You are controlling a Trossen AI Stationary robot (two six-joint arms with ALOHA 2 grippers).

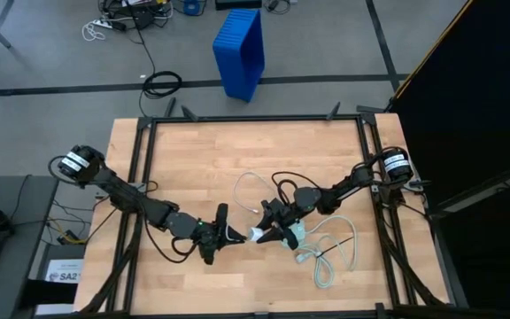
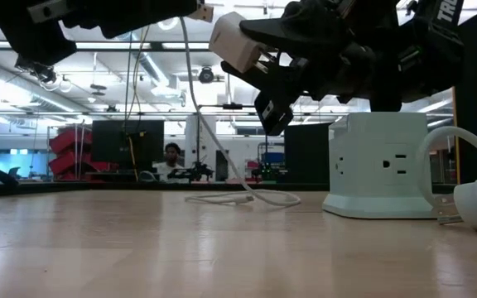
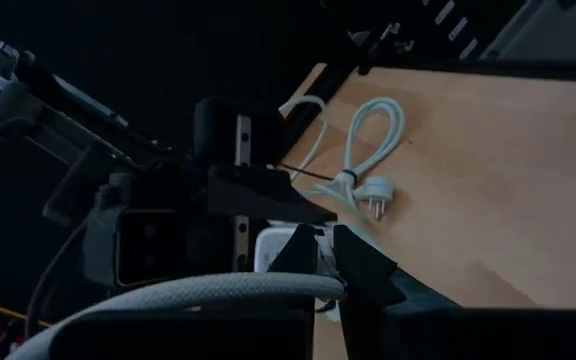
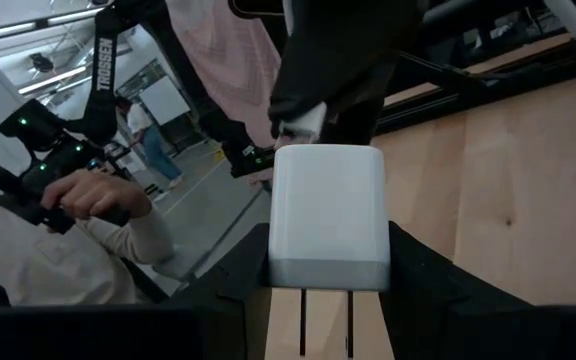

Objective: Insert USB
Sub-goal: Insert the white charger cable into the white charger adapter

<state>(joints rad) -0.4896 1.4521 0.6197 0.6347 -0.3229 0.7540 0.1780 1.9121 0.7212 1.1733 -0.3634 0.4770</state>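
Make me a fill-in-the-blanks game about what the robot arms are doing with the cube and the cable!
The right claw grips a white charger cube that shows ____ metal prongs.
The left claw pinches the thin USB cable, whose colour is ____.
The pale power tower stands on the ____ table.
Missing words: two; white; wooden.

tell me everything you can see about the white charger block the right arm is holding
The charger block is a small, smooth white plastic cube with rounded corners and two dark prongs at one end. The right gripper clamps it by two opposite sides, holding it in the air above the wooden table, facing the left gripper.
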